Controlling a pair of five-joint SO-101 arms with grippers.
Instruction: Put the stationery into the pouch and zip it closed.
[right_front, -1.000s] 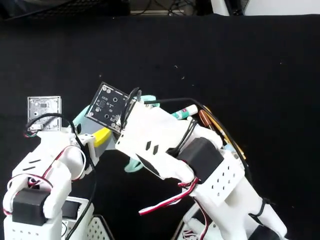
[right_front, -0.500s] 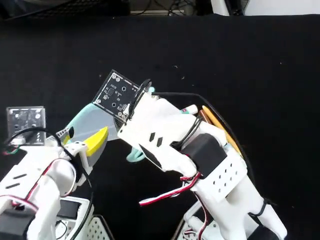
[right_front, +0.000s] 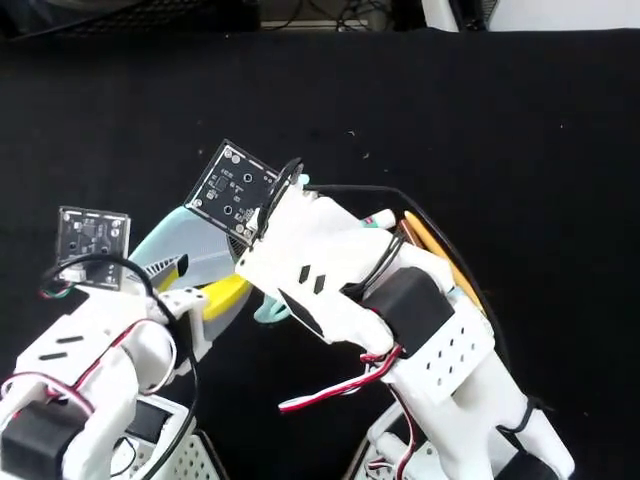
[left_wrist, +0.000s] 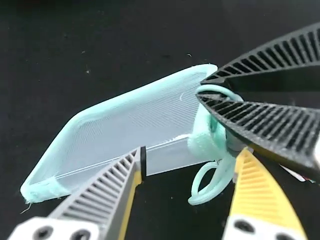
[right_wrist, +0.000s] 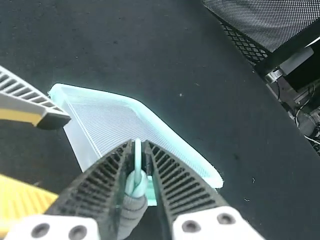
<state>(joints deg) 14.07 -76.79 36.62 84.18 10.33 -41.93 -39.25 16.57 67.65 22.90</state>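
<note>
Mesh pouch (left_wrist: 130, 125): light, limp, likely buckles if pushed. My right fingers (right_wrist: 100, 185) pinch its cord loop (right_wrist: 136, 170); left fingers (left_wrist: 102, 197) spread near the edge seam, probably the firmest hold

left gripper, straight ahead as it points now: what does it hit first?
Likely the pouch: its edge lies just ahead of the open left gripper. Depth is unclear, so contact may be immediate.

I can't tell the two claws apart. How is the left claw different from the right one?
The left claw is open, the right claw is shut. The left claw has yellow on its fingers; the right claw's are black. The left sits at the pouch's edge; the right pinches its loop. Both have ribbed fingers.
</note>
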